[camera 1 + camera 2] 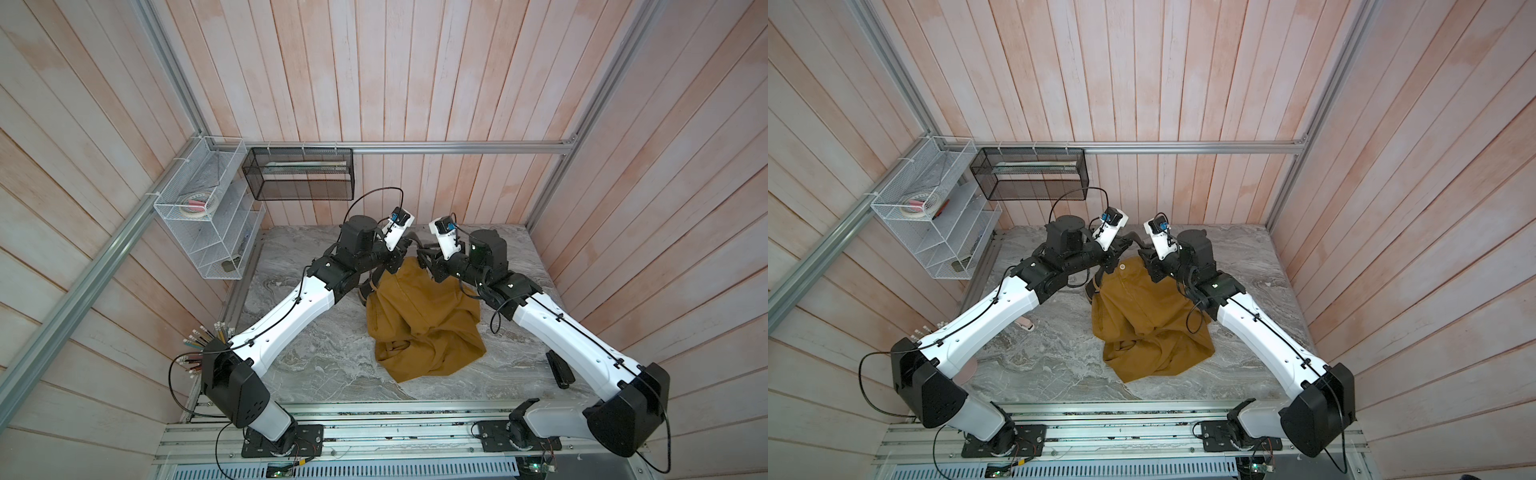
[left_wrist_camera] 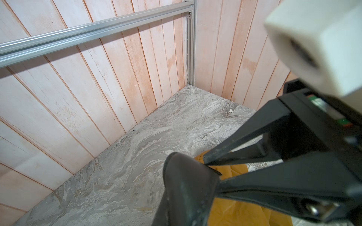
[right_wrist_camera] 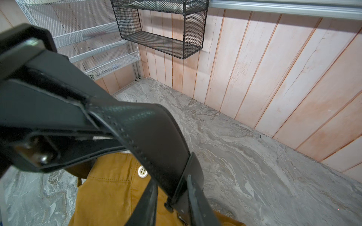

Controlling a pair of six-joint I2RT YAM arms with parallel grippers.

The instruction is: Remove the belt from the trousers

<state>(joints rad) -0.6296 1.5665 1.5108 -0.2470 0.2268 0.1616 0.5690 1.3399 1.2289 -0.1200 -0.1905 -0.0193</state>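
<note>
Top views: the mustard trousers (image 1: 424, 328) (image 1: 1150, 328) lie crumpled at the middle of the marble table (image 1: 316, 365), waistband at the far end.

Left wrist view: the left gripper (image 2: 212, 174) is clenched on the black belt (image 2: 186, 187), which is raised above the cloth.

Right wrist view: the belt runs between the fingers of the right gripper (image 3: 103, 125) and arches over the pale button (image 3: 142, 172). Whether they pinch it, I cannot tell.
</note>
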